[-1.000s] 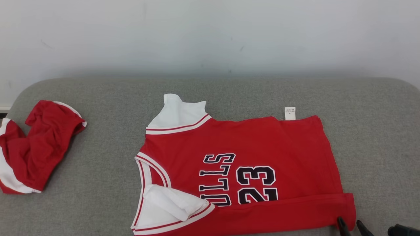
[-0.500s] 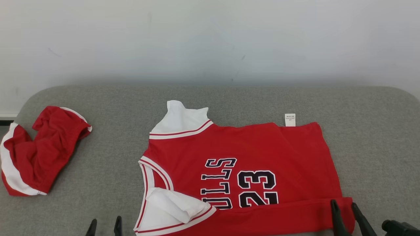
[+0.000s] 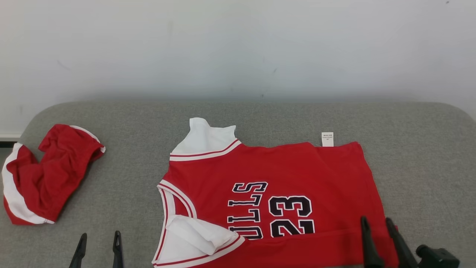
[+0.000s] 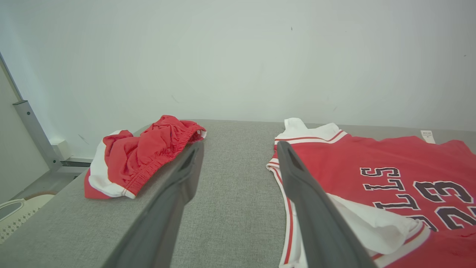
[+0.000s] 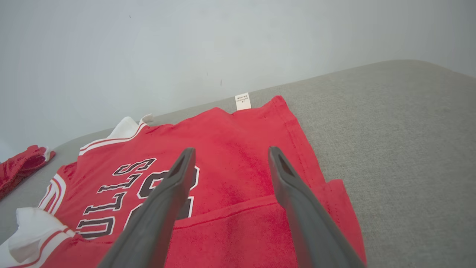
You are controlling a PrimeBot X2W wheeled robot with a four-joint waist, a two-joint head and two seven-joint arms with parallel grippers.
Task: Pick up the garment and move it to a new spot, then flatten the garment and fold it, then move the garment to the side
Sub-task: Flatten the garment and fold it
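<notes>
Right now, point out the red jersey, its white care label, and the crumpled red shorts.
red jersey [image 3: 297, 167], head view, plain red cloth above the 23
white care label [image 3: 327, 139], head view, the tag's middle
crumpled red shorts [image 3: 48, 175], head view, red cloth mid-heap

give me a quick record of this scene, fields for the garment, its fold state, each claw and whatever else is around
garment: red jersey, lettering and 23 face up, collar toward the robot's left
fold state: near edge turned over as a folded strip
label: white tag sticking out at the far edge
left claw: open, holding nothing, over bare grey surface left of the jersey
right claw: open, holding nothing, over the hem end of the strip
other: crumpled red and white garment at far left
</notes>
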